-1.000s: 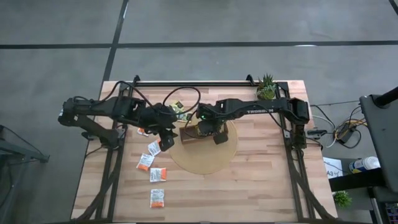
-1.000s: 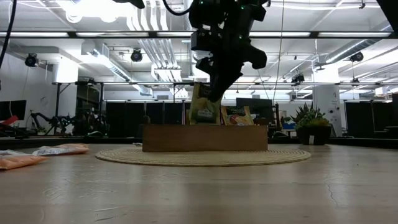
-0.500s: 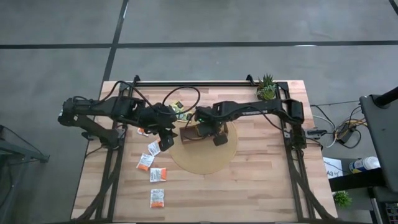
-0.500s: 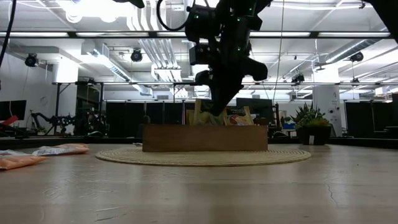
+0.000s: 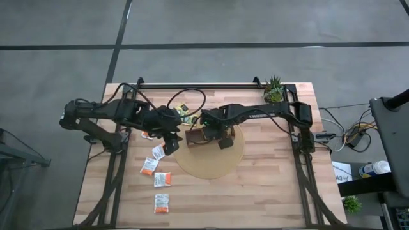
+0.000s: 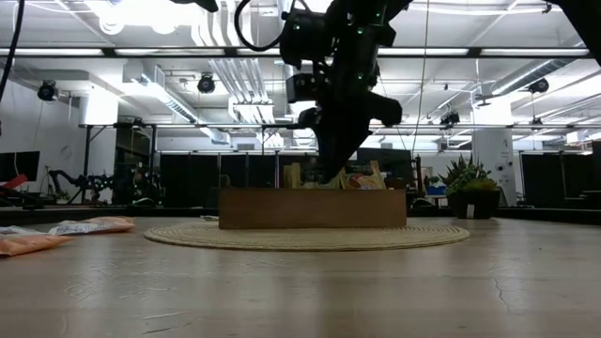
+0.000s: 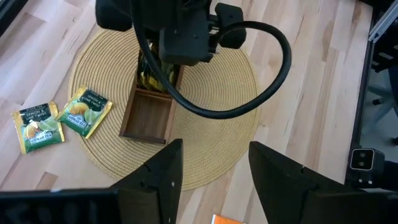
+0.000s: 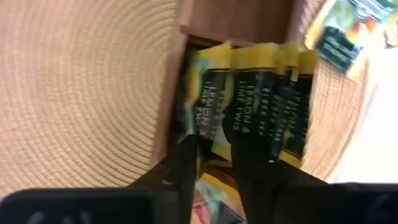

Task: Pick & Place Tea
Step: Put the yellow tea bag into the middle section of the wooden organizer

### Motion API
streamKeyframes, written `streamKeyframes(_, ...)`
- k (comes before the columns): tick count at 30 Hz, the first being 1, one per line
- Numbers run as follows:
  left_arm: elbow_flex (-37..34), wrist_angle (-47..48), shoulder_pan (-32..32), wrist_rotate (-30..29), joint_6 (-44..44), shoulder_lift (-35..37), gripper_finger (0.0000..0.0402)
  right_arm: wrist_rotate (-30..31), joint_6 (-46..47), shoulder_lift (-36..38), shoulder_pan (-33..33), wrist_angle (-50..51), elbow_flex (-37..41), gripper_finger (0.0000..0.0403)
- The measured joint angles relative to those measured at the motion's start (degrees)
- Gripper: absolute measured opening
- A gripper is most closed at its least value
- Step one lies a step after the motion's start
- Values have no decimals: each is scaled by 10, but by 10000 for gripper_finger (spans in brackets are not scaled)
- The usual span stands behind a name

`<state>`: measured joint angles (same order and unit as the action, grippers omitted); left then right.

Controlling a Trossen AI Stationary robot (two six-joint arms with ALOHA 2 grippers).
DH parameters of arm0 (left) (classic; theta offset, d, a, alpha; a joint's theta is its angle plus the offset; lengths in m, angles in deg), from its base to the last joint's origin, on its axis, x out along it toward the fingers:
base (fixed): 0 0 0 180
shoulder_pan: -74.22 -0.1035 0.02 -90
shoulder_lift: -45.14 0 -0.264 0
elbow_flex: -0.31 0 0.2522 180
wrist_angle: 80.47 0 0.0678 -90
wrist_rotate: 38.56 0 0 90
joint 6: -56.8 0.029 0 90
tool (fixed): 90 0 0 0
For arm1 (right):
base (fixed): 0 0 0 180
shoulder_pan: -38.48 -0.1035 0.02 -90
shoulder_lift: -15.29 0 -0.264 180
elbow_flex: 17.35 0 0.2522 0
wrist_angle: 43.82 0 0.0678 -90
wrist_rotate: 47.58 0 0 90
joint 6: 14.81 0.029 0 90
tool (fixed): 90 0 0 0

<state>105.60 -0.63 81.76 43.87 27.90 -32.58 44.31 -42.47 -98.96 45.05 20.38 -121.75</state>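
Note:
A brown wooden tray sits on a round woven mat. Several yellow-green tea sachets stand on edge in one compartment of it. My right gripper points down into that compartment, open, with one sachet between its fingers. My left gripper hangs open above the mat's left edge, holding nothing. Two yellow-green sachets lie flat on the table beside the mat. Several white-and-orange sachets lie at the near left. My right gripper's fingers come from above and stand on either side of a yellow-green sachet's upper part. The sachet stands upright in the tray among the others. Whether the fingers touch it, I cannot tell.
A small potted plant stands at the far right corner. An orange-red sachet shows in the neighbouring compartment. One end compartment of the tray holds nothing. Bare wood lies to the right of the mat and along the near edge.
My right gripper has sunk toward the tray with a yellow-green sachet. The sachet hung above the tray's rim a second ago and now stands down inside the compartment with the others.

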Motion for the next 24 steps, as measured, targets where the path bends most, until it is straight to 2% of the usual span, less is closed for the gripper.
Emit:
streamKeyframes(7,0,1,0,-2,2,0,176,26,20,16,1,18,-17,141)
streamKeyframes(13,0,14,0,-30,25,0,176,-7,76,76,0,18,-20,153)
streamKeyframes(16,-5,26,0,-68,33,0,176,-13,118,109,-2,21,-20,152)
streamKeyframes(21,-59,24,-4,-145,43,0,176,-24,185,167,-6,21,-20,145)
streamKeyframes(24,-118,-3,-23,-155,45,0,176,-24,212,200,-10,27,-20,141)
